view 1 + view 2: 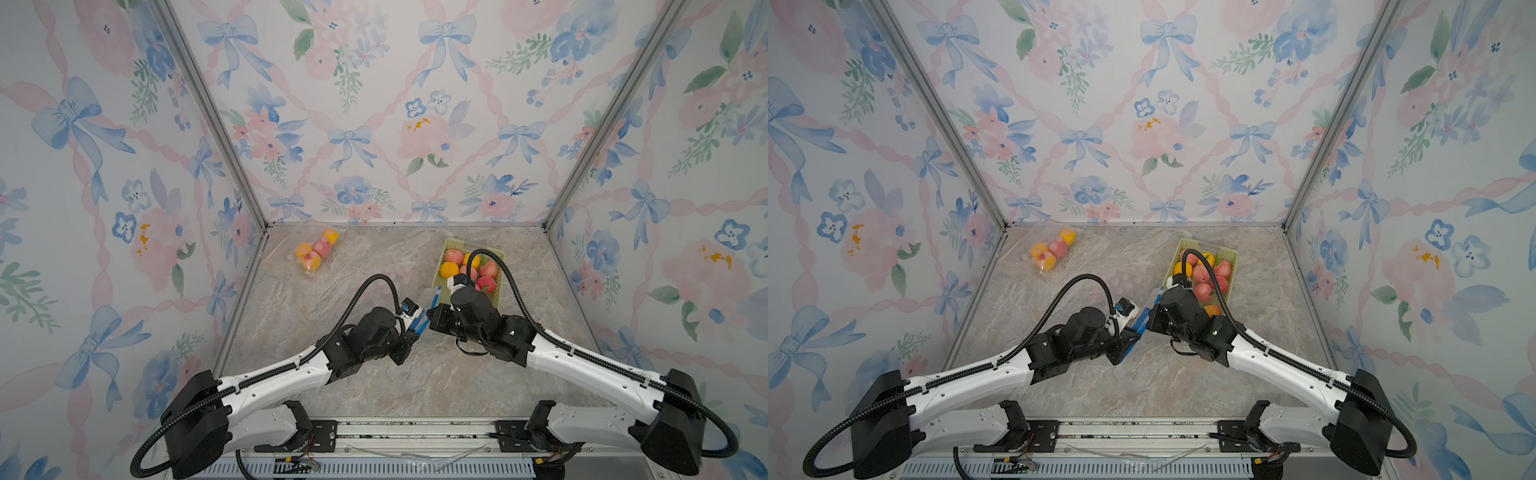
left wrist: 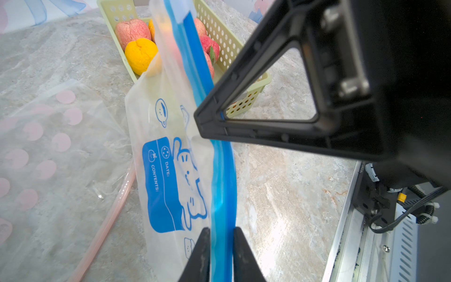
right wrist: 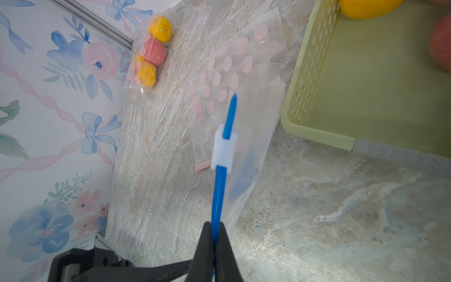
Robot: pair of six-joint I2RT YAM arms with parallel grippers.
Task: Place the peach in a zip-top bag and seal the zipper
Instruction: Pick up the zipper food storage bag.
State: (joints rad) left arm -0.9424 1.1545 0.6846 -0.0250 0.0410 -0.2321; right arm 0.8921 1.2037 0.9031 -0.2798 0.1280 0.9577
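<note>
Floral-papered booth, marble-look bench [image 1: 436,386], arm bases on the near rail [image 1: 415,432]. Over mid-bench the zip-top bag [image 2: 170,151] is held up. It's clear film with blue print, hanging off the held edge, and it looks empty to me.

The right tool [image 3: 214,227] is clenched on the blue zipper strip [image 3: 218,190]. The white slider [image 3: 224,149] sits further along the strip, past that grip. The left tool [image 2: 221,232] straddles the same strip a little apart from the right one. Its jaws are narrow, one finger each side. Can't tell if it's actually biting or just bracketing.

My read: the step is getting a second hold on the strip so the mouth can be worked open. To do it well:
- The left should pinch only the strip, square to it, not the film below.
- Hold both grips level with light tension, no twist.
- Leave the slider's run unblocked.

Beyond, flat on the bench, lies a spare pink-dotted bag [image 2: 48,146], nothing touching it. Further right is a green basket [image 2: 229,44] holding the peach [image 2: 131,29] among more peaches and orange fruit [image 2: 140,55]; none picked yet. In the far left corner sits a bag of fruit [image 1: 316,251] that looks closed.
</note>
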